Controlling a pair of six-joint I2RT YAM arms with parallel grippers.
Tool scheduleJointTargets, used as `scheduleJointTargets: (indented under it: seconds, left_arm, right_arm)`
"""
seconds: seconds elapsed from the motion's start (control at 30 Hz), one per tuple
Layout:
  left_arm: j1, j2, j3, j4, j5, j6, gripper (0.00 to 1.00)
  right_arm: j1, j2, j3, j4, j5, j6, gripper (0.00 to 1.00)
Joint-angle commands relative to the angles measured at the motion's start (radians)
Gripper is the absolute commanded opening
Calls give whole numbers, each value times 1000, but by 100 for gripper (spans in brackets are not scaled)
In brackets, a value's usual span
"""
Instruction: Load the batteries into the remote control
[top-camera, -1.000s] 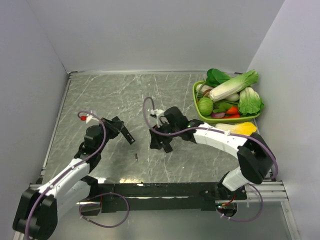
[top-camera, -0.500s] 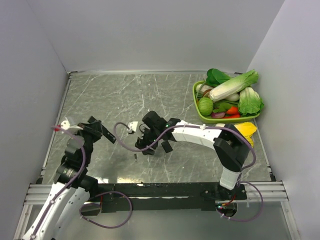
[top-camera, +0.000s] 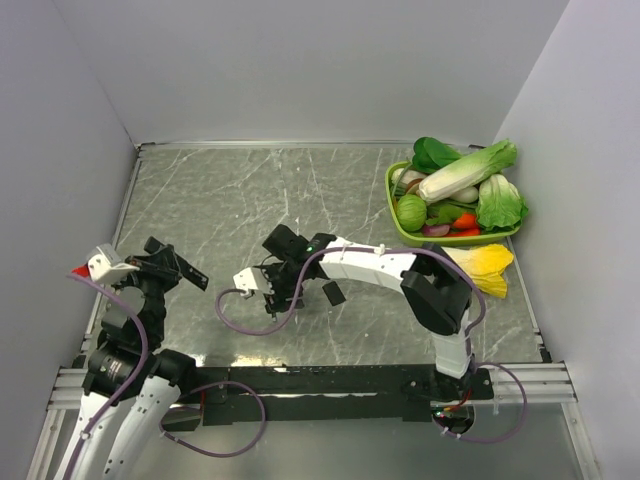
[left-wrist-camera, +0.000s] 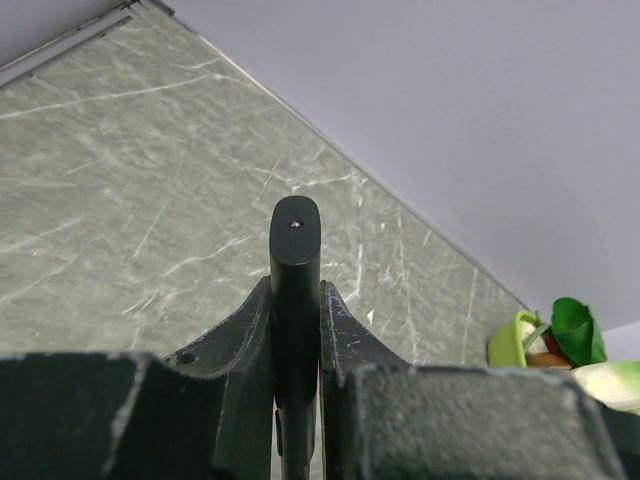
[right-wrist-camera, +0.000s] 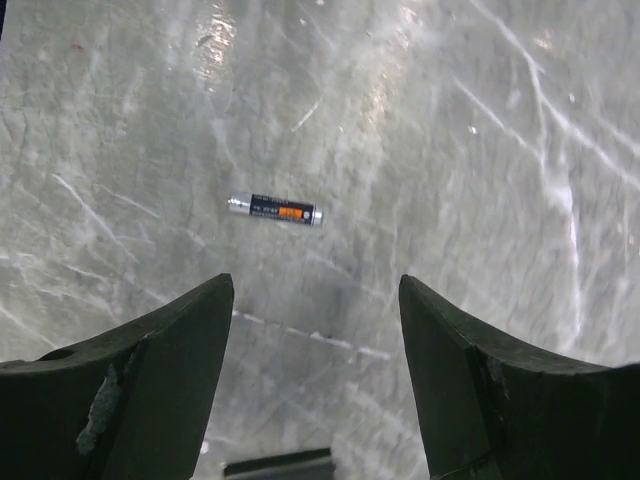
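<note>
Top view: left gripper (top-camera: 165, 266) holds remote (top-camera: 192, 279) raised near table (top-camera: 220, 190) left edge. Right gripper (top-camera: 272, 296) is low mid-table, veg basket (top-camera: 400, 225) well apart.
Left wrist: jaws narrow, clamped on remote.
Right wrist: jaws wide, battery (right-wrist-camera: 274, 209) lies flat just beyond, bare table around.
Step, prob.: battery pickup. Next needs reach fwd, lower, close across it.

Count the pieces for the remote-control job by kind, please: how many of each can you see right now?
Remote control: 1, gripped in the left tool
Battery: 1 in view, lying loose
Black cover piece: 1, lying loose
Total: 3
</note>
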Motion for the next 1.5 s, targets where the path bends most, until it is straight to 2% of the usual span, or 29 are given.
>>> scheduleJointTargets:
  seconds: [0.0, 0.4, 0.77, 0.93, 1.0, 1.1, 1.2, 1.3, 1.47]
  left_arm:
    - [-1, -15, 34, -53, -14, 5, 2]
    - [-1, 5, 31, -46, 3, 6, 2]
    - [-1, 19, 17, -42, 24, -3, 2]
    - [-1, 19, 16, -45, 26, -4, 2]
    - [-1, 19, 13, -45, 28, -6, 2]
    - [-1, 20, 5, -42, 34, -7, 2]
    - [-1, 22, 2, -39, 38, -10, 1]
    - [-1, 26, -1, -33, 44, -12, 1]
    - [-1, 22, -10, -28, 63, -18, 1]
  right_arm:
    - [20, 55, 88, -84, -66, -137, 72]
    - [60, 175, 197, -200, -67, -211, 61]
    - [84, 215, 176, -142, -48, -219, 60]
    - [86, 238, 176, -147, -34, -208, 55]
    - [86, 233, 159, -145, -31, -199, 52]
    - [86, 227, 144, -147, -32, -182, 43]
    - [86, 216, 130, -139, -41, -151, 26]
    - [86, 203, 107, -127, -51, -116, 15]
    - [61, 151, 46, -115, -12, 37, 7]
